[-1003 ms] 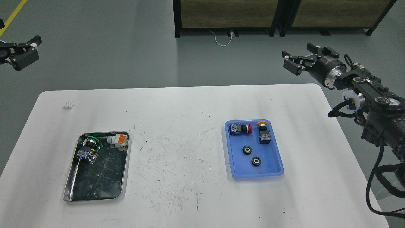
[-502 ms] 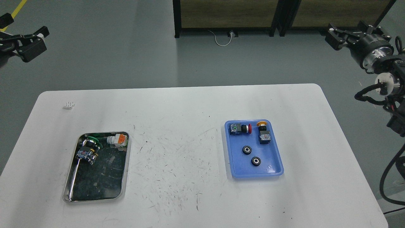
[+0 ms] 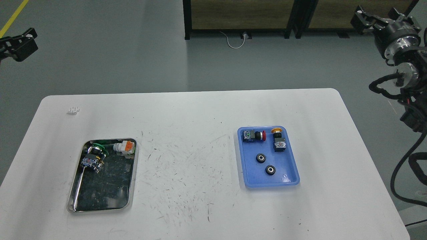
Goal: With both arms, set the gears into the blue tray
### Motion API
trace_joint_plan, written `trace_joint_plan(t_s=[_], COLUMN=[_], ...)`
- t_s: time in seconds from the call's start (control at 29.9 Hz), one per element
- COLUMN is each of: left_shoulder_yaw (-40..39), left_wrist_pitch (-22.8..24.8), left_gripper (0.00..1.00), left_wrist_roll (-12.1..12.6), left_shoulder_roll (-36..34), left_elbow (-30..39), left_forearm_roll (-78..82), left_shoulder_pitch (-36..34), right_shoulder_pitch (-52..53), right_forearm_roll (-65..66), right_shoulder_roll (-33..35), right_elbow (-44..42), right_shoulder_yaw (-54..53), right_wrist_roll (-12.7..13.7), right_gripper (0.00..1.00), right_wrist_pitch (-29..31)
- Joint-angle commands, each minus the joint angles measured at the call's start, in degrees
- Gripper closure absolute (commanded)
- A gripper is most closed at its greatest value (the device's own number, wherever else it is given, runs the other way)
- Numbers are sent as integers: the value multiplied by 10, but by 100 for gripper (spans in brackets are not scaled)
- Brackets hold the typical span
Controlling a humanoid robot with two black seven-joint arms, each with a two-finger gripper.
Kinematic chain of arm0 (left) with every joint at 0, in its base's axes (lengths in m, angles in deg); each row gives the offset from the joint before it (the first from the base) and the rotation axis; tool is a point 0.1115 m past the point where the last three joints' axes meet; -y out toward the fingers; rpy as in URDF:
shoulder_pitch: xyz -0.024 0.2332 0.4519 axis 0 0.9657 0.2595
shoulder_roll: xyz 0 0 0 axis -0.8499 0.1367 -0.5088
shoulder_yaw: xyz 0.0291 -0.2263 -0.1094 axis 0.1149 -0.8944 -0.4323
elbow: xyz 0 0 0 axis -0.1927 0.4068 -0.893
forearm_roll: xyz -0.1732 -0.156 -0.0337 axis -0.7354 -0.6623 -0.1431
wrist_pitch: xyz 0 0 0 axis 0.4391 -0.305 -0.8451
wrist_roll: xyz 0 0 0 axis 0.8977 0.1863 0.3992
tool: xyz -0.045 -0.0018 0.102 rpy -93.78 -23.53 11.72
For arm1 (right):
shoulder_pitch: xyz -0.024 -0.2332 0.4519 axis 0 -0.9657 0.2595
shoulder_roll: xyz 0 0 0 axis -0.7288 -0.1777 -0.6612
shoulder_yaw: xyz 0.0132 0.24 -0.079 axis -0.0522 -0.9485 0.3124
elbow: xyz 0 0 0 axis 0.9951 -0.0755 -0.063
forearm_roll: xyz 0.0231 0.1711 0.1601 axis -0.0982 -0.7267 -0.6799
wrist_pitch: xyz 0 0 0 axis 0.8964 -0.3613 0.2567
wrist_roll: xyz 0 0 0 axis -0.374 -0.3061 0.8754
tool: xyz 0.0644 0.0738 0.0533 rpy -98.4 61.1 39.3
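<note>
Left hand (image 3: 18, 45): raised off the desk (image 3: 200, 113), empty, finger spacing indiscernible. Right hand (image 3: 362, 20): raised, empty, spacing indiscernible. Gears (image 3: 261, 158) (image 3: 270, 170): both inside blue tray (image 3: 293, 173), near each other, apart.

A grey floor (image 3: 110, 50) is seen beyond the white table (image 3: 186, 113); a black-framed wooden cabinet (image 3: 240, 15) (a white cable (image 3: 233, 41) trailing beneath) is set far off.
</note>
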Motion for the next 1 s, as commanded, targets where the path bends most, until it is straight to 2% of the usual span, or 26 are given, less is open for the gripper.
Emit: trace_joint_plan(t_s=[0.0,0.17,0.43,0.57,0.97], left_shoulder_yaw=[-5,-24,-72,-73,-73], left_wrist_pitch=[1,1,-7,-27,-27], left_gripper=[1,1,1,1,1], left_wrist_roll=[0,0,0,0,3], left_shoulder_roll=[1,2,14,17,17], left_elbow=[0,1,0,0,2], left_forearm_roll=[-1,-1,-1,-1,-1], left_shoulder_pitch=[-3,-1,-1,-2,-4], right_shoulder_pitch=[0,0,-5,-14,-28], right_forearm_roll=[1,1,1,0,0], right_shoulder_roll=[1,1,51,73,107], right_elbow=[30,46,62,61,101], right_shoulder_yaw=[2,14,28,28,24], right_wrist_roll=[-1,-1,-5,-3,-1], right_gripper=[1,0,0,0,0], right_wrist_pitch=[-6,-6,-7,-12,-18])
